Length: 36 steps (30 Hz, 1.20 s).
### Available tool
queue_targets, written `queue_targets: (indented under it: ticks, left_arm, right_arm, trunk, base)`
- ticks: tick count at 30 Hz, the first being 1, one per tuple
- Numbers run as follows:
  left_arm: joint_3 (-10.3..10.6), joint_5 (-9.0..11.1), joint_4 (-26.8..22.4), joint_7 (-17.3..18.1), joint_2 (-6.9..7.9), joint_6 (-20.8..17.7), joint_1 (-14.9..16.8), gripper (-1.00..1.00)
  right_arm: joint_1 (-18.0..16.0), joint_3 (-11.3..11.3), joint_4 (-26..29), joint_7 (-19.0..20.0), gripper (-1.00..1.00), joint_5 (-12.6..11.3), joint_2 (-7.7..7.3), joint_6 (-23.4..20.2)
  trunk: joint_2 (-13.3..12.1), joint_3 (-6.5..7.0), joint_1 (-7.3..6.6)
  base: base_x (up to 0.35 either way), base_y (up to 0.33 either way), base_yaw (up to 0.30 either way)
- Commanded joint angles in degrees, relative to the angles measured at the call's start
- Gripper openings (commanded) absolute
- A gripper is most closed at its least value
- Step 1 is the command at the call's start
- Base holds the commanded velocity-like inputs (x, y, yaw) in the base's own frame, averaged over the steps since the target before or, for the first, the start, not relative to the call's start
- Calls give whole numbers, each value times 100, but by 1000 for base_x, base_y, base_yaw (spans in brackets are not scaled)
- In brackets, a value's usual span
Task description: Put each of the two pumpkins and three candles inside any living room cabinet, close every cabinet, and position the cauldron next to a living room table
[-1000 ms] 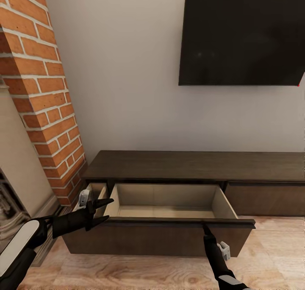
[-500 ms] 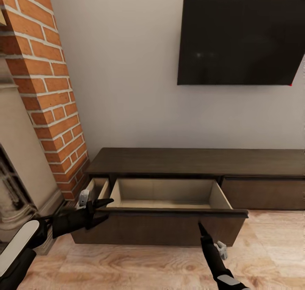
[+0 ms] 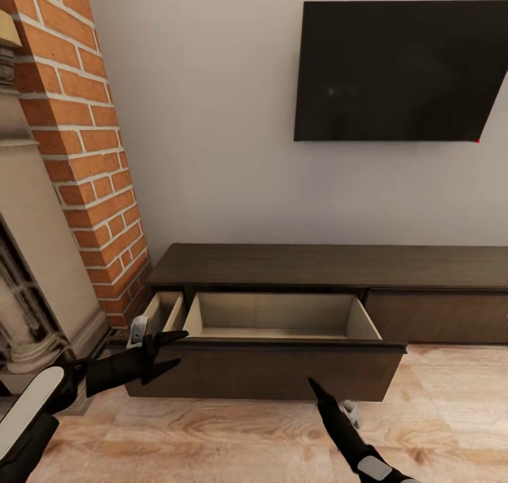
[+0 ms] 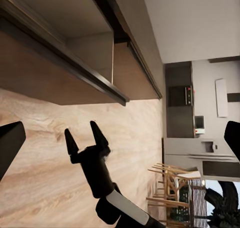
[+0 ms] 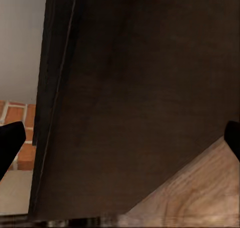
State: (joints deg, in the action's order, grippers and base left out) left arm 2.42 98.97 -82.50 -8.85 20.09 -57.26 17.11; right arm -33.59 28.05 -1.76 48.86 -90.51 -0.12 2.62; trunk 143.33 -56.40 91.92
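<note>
Dark-brown wooden low cabinet (image 3: 331,265) stands against the far wall, its wide pale-lined drawer (image 3: 275,317) pulled out; we hold left pincer (image 3: 171,347) and right pincer (image 4: 85,139) spread, empty.

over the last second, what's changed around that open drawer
The whole view has shifted, so the camera has moved, seemingly back from the cabinet. The right end effector, which sat at the front top edge of the open drawer, now hangs lower, in front of its face and apart from it. Nothing was grasped or released. The drawer stays pulled out and empty, and the left end effector stays open by its left corner.
</note>
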Motion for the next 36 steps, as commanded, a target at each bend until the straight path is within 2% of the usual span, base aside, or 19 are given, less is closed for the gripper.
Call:
queue_targets:
  ticks: [1,3,5,10,14,17,20,23,25,36]
  left_arm:
    - [5,61,-3,-56,10,-5,3,100]
    - [-18,67,-6,-56,17,-5,3,100]
    - [-36,69,-10,-56,20,-5,3,100]
    - [-51,70,-12,-56,23,-5,3,100]
    - [-67,70,-6,-62,46,-5,3,100]
    - [-68,74,-4,-64,133,-5,3,100]
    - [-68,82,7,-64,220,-3,3,100]
    - [-73,86,25,-64,247,-4,3,100]
    - [-74,87,28,-64,254,-4,3,100]
    - [-75,83,47,-64,258,-4,3,100]
  right_arm:
    - [-7,38,-16,-47,100,49,-2,-204]
    - [-7,36,-11,-260,100,140,-25,-653]
    - [-7,35,-8,-368,100,167,-34,-821]
    - [-10,39,3,-452,100,204,-40,-934]
    - [-15,151,8,-669,100,432,-41,-946]
    - [-16,179,12,-734,100,500,-41,-954]
    - [-16,235,16,-764,100,607,-29,-962]
    - [-15,463,17,-756,100,884,-14,-963]
    - [-16,567,22,-702,100,987,-8,-949]
    - [-16,652,35,-643,100,1299,3,-870]
  trunk:
    - [3,-6,-1]
    - [3,-6,-1]
    - [3,-6,-1]
    - [0,39,-6]
    - [-5,127,-17]
    - [-9,194,-24]
    - [-130,248,-90]
    - [-250,302,-156]
    - [-330,337,-200]
    - [-771,535,-442]
  base:
    - [-4,0,0]
    - [-2,0,0]
    - [0,0,0]
    - [0,0,0]
    - [0,0,0]
    - [0,0,0]
    - [0,0,0]
    - [0,0,0]
    - [0,0,0]
    - [0,0,0]
